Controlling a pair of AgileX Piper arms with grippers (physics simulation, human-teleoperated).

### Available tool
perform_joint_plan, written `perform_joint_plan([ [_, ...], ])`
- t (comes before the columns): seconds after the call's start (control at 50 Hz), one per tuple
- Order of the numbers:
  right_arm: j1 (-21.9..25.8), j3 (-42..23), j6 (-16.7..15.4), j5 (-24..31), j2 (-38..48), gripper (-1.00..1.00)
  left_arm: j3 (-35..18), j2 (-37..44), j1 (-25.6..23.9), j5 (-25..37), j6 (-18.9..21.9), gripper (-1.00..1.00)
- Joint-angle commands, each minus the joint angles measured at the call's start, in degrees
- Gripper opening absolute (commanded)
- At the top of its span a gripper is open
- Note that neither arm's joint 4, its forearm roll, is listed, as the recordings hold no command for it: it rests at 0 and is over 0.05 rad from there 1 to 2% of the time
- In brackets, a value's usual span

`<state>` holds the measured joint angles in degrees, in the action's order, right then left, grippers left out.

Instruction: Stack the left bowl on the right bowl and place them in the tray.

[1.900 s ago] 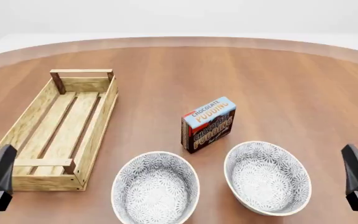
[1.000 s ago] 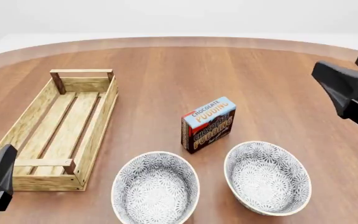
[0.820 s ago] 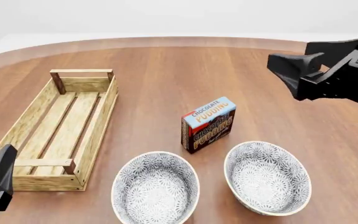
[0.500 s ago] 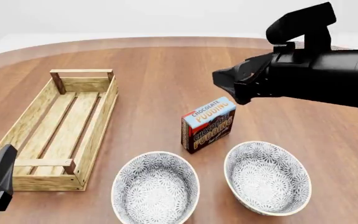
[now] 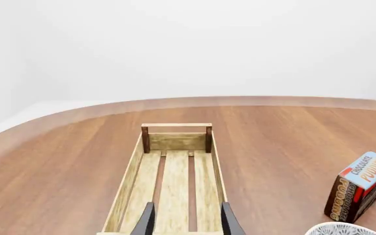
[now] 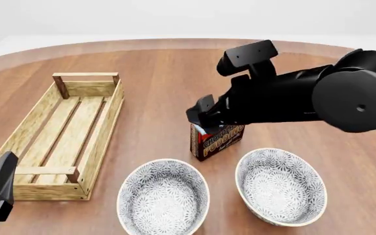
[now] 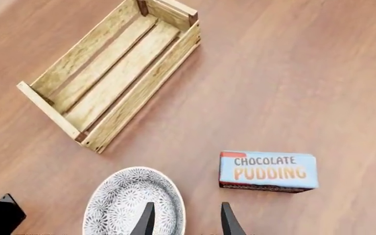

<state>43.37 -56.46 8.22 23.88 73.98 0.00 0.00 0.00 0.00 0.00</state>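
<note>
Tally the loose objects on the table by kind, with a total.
Bowls: 2, left bowl and right bowl
Tray: 1, wooden tray
Boxes: 1, chocolate pudding box
Total: 4

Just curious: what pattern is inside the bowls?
Grey-and-white floral print in both bowls; clearest in the front view.

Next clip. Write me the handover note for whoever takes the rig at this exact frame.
Left end effector: open, holding nothing, low by the tray's near end.
Right end effector: open, holding nothing, above the pudding box, looking down on the left bowl.
Right bowl sits beside the left one, both on the table.
Done: nothing.
Left: stack left bowl on right, place both in the tray.
</note>
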Motion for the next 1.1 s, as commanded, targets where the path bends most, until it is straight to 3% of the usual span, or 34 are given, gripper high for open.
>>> perform_joint_plan([
  [0.02, 2.5, -0.3, 3.7, 0.8, 4.4, 1.0, 0.0, 0.0, 0.0, 0.0, 0.0, 1.0],
  [0.52, 4.8, 4.6, 7.5, 0.4, 8.7, 1.0, 0.0, 0.0, 0.0, 0.0, 0.0, 1.0],
  [1.1, 2.3, 4.3, 7.3, -3.1, 14.0, 1.0, 0.0, 0.0, 0.0, 0.0, 0.0, 1.0],
])
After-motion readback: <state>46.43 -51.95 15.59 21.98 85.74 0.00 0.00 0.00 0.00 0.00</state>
